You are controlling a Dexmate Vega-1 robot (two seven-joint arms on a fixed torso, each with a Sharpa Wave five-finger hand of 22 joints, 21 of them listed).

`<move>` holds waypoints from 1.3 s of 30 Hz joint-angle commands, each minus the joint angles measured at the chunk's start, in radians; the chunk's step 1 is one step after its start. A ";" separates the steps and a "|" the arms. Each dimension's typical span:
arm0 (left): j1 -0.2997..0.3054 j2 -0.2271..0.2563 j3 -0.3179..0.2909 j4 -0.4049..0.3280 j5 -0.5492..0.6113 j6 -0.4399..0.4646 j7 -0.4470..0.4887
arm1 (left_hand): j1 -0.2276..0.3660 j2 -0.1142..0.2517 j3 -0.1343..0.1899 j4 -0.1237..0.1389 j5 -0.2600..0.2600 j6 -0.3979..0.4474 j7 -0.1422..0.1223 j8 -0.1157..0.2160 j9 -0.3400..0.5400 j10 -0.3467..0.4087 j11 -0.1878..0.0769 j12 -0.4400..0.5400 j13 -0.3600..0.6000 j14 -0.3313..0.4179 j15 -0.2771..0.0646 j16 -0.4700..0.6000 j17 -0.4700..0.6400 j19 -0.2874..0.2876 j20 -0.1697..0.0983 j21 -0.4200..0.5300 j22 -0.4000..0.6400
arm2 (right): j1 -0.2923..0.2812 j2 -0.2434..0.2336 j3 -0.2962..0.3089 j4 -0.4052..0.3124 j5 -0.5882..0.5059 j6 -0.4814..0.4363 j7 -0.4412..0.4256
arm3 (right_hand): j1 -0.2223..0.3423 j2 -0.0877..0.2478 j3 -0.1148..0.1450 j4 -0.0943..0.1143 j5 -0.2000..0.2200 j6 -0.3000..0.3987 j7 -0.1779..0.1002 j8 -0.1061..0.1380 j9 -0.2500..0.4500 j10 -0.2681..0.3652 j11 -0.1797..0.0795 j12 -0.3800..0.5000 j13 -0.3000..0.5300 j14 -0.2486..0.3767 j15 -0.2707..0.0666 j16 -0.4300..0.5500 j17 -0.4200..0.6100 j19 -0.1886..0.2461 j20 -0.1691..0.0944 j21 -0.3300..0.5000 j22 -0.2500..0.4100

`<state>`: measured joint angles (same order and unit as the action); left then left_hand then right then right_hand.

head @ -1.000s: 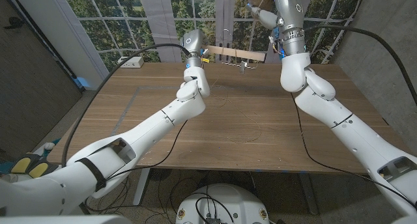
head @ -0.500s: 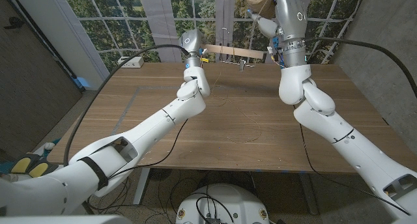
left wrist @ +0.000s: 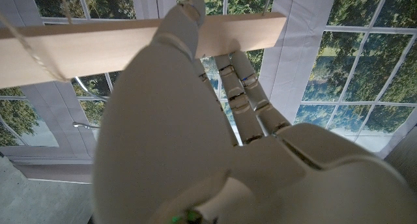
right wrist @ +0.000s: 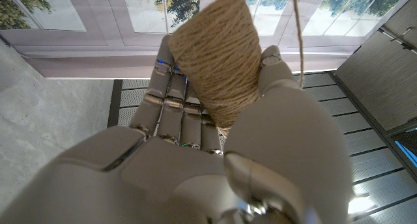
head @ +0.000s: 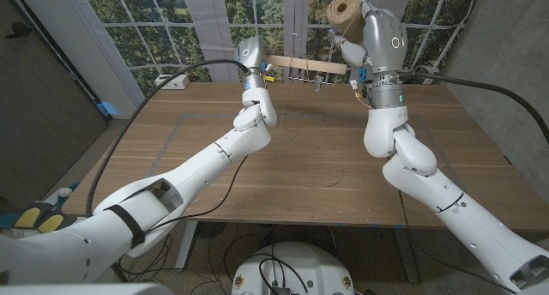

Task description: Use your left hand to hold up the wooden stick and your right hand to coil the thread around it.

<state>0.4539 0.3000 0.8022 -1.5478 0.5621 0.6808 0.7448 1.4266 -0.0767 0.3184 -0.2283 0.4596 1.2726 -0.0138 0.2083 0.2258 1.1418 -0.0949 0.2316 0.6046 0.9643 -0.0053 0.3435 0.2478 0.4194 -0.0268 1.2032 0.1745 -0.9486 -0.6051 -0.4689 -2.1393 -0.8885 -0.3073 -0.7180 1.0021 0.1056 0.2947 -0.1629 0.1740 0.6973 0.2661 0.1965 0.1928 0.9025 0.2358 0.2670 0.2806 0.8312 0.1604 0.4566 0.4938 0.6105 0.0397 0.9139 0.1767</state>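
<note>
Now pale flat wooden stick [left wrist: 98, 48], thin thread [left wrist: 29, 42] crossing it.

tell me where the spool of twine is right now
The spool of twine is gripped in the right robot hand, raised above the table's far edge at the head view's upper right, just right of the wooden stick.

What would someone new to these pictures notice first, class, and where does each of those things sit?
Most striking is the spool of tan twine, gripped by the right hand and raised high above the table's far edge, in front of the windows. Next is the pale wooden stick, held roughly level in the air by the left hand over that same far edge. A thin thread crosses the stick in the left wrist view.
</note>
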 commanded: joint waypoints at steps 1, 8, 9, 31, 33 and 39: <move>-0.008 -0.011 -0.001 0.029 -0.011 -0.030 0.039 | 0.000 0.007 0.068 0.059 0.007 0.027 0.020 0.008 0.002 0.015 -0.008 0.002 0.015 0.240 -0.234 0.003 0.420 0.003 -0.002 0.009 0.002 | -0.091 0.012 -0.038 -0.086 -0.107 -0.118 0.049 | 0.017 0.054 0.168 0.050 0.007 0.387 -0.258 0.010 0.002 0.227 -0.189 0.007 0.006 0.274 -0.351 0.002 0.002 -0.072 -0.075 0.005 -0.001; -0.010 -0.027 -0.007 0.054 -0.017 -0.052 0.082 | 0.000 0.007 0.069 0.059 0.007 0.028 0.021 0.008 0.002 0.017 -0.007 0.001 0.016 0.241 -0.234 0.001 0.421 0.004 -0.002 0.010 0.002 | -0.123 0.015 -0.059 -0.111 -0.143 -0.156 0.099 | 0.014 0.052 0.170 0.048 0.007 0.390 -0.259 0.010 0.002 0.233 -0.188 0.007 0.006 0.278 -0.351 0.002 0.002 -0.070 -0.075 0.006 -0.001; -0.011 -0.026 -0.007 0.055 -0.019 -0.059 0.084 | 0.000 0.007 0.069 0.059 0.007 0.027 0.020 0.007 0.002 0.017 -0.007 0.000 0.016 0.241 -0.235 0.001 0.422 0.004 -0.003 0.010 0.002 | -0.127 0.016 -0.062 -0.115 -0.143 -0.160 0.111 | 0.014 0.052 0.170 0.048 0.007 0.390 -0.259 0.010 0.002 0.232 -0.190 0.007 0.006 0.279 -0.351 0.002 0.002 -0.070 -0.075 0.006 -0.001; -0.009 -0.038 -0.011 0.067 -0.022 -0.081 0.137 | -0.001 0.005 0.071 0.059 0.007 0.027 0.020 0.005 0.003 0.017 -0.008 -0.004 0.019 0.243 -0.234 -0.004 0.427 0.005 -0.003 0.012 0.002 | -0.176 0.064 -0.080 -0.117 -0.104 -0.262 0.222 | 0.014 0.047 0.185 0.033 0.006 0.409 -0.247 0.011 0.001 0.253 -0.180 0.011 0.010 0.303 -0.341 0.005 0.002 -0.061 -0.068 0.012 -0.002; -0.007 -0.037 -0.013 0.067 -0.022 -0.088 0.145 | -0.002 0.005 0.071 0.059 0.007 0.028 0.020 0.005 0.003 0.018 -0.008 -0.004 0.019 0.243 -0.234 -0.004 0.427 0.005 -0.003 0.012 0.002 | -0.175 0.064 -0.079 -0.117 -0.095 -0.266 0.226 | 0.013 0.046 0.186 0.032 0.005 0.409 -0.247 0.010 0.001 0.256 -0.170 0.012 0.010 0.304 -0.344 0.004 0.002 -0.059 -0.067 0.013 -0.002; 0.002 -0.047 -0.029 0.084 -0.027 -0.128 0.208 | -0.002 0.005 0.072 0.059 0.007 0.028 0.019 0.005 0.003 0.018 -0.007 -0.005 0.018 0.242 -0.234 -0.006 0.429 0.004 -0.003 0.012 0.002 | -0.163 0.070 -0.081 -0.110 -0.075 -0.294 0.247 | 0.016 0.042 0.194 0.024 0.005 0.417 -0.240 0.012 0.001 0.263 -0.165 0.012 0.009 0.317 -0.340 0.005 -0.002 -0.051 -0.064 0.016 -0.002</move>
<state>0.4440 0.2620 0.7887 -1.4784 0.5397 0.5985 0.8809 1.4234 -0.0805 0.3216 -0.2313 0.4633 1.2729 -0.0135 0.2110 0.2257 1.1417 -0.0951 0.2237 0.6115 0.9645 -0.0053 0.3377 0.2479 0.4194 -0.0268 1.2111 0.1746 -1.1139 -0.5483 -0.5487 -2.2589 -1.0022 -0.5607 -0.5018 1.0021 0.1056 0.2947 -0.1628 0.1730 0.6991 0.2678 0.2037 0.1905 0.9027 0.2358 0.2738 0.2898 0.8384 0.1645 0.4551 0.4929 0.6129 0.0374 0.9249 0.1720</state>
